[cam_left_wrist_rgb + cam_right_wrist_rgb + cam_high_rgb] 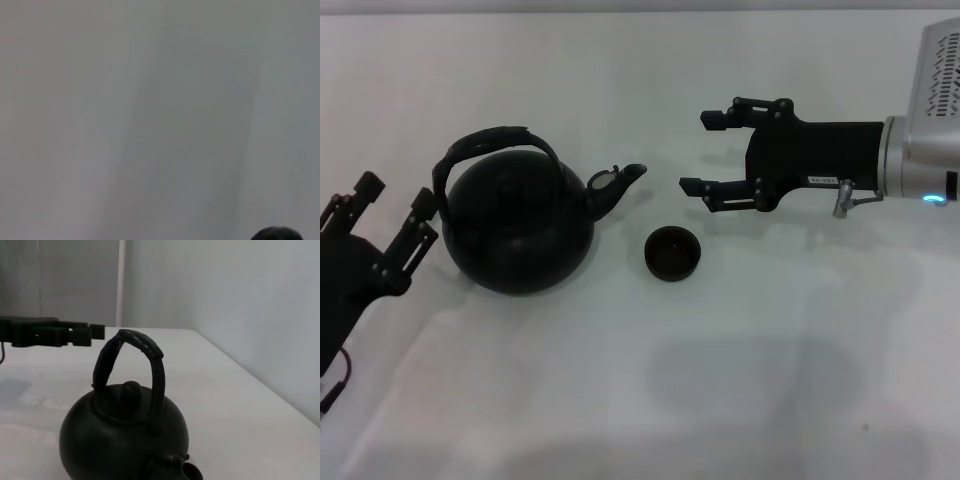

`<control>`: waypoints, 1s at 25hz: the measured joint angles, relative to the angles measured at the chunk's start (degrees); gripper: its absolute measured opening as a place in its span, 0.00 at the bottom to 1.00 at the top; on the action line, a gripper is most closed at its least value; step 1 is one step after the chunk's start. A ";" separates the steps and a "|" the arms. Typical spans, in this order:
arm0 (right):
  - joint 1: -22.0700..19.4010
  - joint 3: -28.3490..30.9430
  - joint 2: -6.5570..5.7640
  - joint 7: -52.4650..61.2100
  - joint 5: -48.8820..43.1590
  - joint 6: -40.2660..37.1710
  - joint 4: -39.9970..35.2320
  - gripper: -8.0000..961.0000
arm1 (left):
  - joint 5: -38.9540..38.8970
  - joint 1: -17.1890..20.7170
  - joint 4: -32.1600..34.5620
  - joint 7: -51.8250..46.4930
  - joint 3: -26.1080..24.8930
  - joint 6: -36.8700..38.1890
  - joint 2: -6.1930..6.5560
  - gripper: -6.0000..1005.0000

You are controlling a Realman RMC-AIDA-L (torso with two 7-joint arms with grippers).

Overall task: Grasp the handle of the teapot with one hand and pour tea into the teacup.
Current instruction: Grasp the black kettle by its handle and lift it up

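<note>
1. My right gripper (707,152) hangs in the air off to the right of the teapot, above and a bit behind the teacup. Its two black fingers are spread wide apart. Nothing is between them and they touch nothing.
2. My left gripper (395,200) hangs in the air at the left edge of the head view, just beside the teapot's handle. Its fingers are spread apart too and hold nothing (I cannot tell if one tip brushes the pot or not).
3. The teapot (518,230) stands upright on the white table (790,350). It is big, round and fat, with a dull black skin that does not shine.
4. The handle (498,141) is a dark hoop that bends over the top of the pot. In the right wrist view the handle (150,357) looks bumpy and rough, like it is wrapped.
5. A small round knob (131,390) sits on the lid under the hoop.
6. The short curved spout (618,181) points toward my right gripper and the cup.
7. The teacup (672,252) is small, round and dark, with no handle. It stands on the table just to the right of the pot, below the spout tip, and is not touching the pot.
8. The table is smooth, plain and white.
</note>
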 joint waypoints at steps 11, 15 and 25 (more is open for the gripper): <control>-0.12 -0.28 0.08 -0.02 1.42 0.18 -0.15 0.88 | 2.16 -3.53 0.35 -3.21 0.15 -6.10 0.35 0.69; -0.14 -0.13 0.09 -0.04 1.55 0.20 0.12 0.88 | 2.40 -3.81 0.41 -3.25 0.18 -7.61 0.31 0.69; 0.05 -0.67 0.26 -0.01 1.55 0.08 0.55 0.88 | 2.21 -3.85 0.43 -3.22 -0.24 -8.75 -0.03 0.59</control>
